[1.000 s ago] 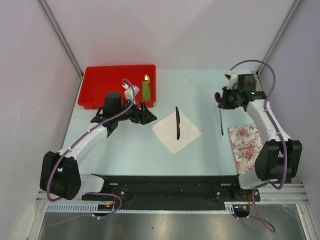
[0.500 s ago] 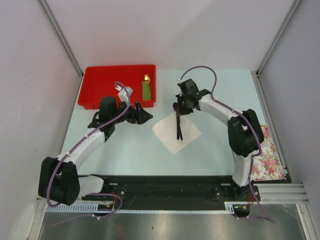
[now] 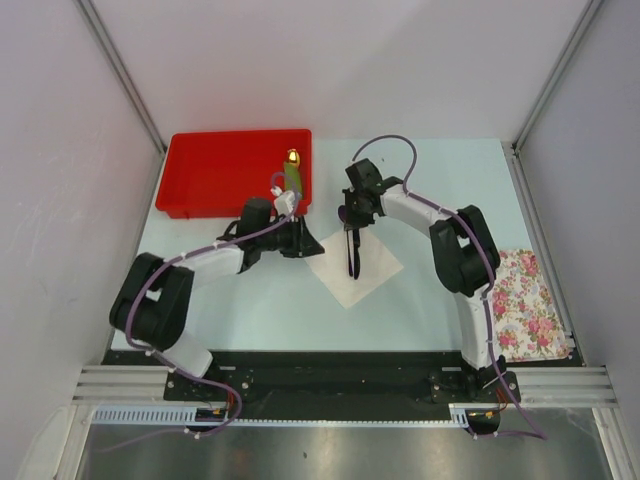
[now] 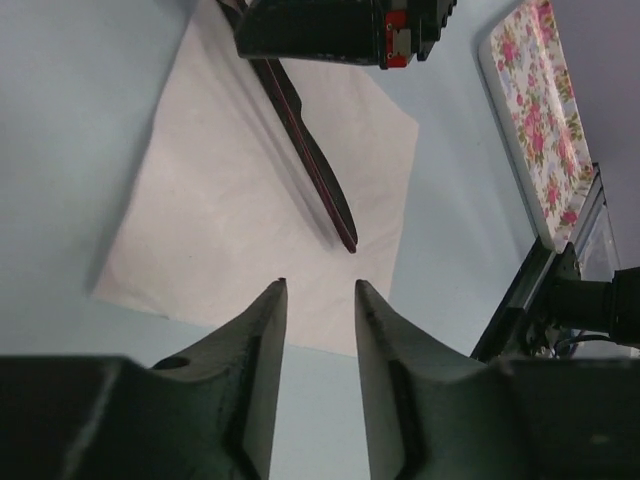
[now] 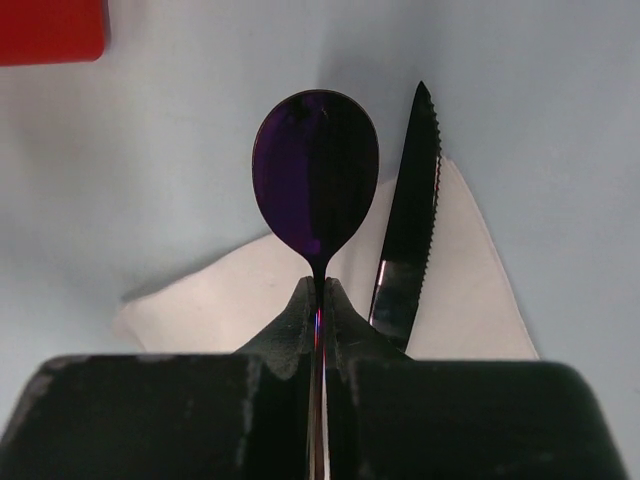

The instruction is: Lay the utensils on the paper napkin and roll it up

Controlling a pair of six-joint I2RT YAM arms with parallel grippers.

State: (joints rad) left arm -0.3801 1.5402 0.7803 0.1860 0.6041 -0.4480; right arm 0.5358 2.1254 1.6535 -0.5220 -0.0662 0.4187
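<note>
We find the right gripper (image 5: pixel 318 292) clamped on the neck of the spoon (image 5: pixel 315 175), with the purple bowl pointing forward over the far corner of the paper napkin (image 5: pixel 215 295). The knife (image 5: pixel 408 235) lies on the napkin just beside the spoon, and its serrated tip overhangs that corner. The left gripper (image 4: pixel 320 290) hovers low at the napkin edge nearest its own arm, jaws a narrow gap apart and holding nothing. We cannot tell whether the spoon handle touches the paper.

We judge the following faults possible:

- Spoon released too high or tilted: it can bounce, strike the knife and knock it askew or off the paper.
- Right fingers dragging on withdrawal: the thin paper can slide and carry the knife with it.
- Left jaws closing on the edge too early: the paper can lift or crease and tip the knife off.
- Both wrists working near the napkin: the arms can collide.
- Utensils crossed rather than parallel: the roll can come out loose.
</note>
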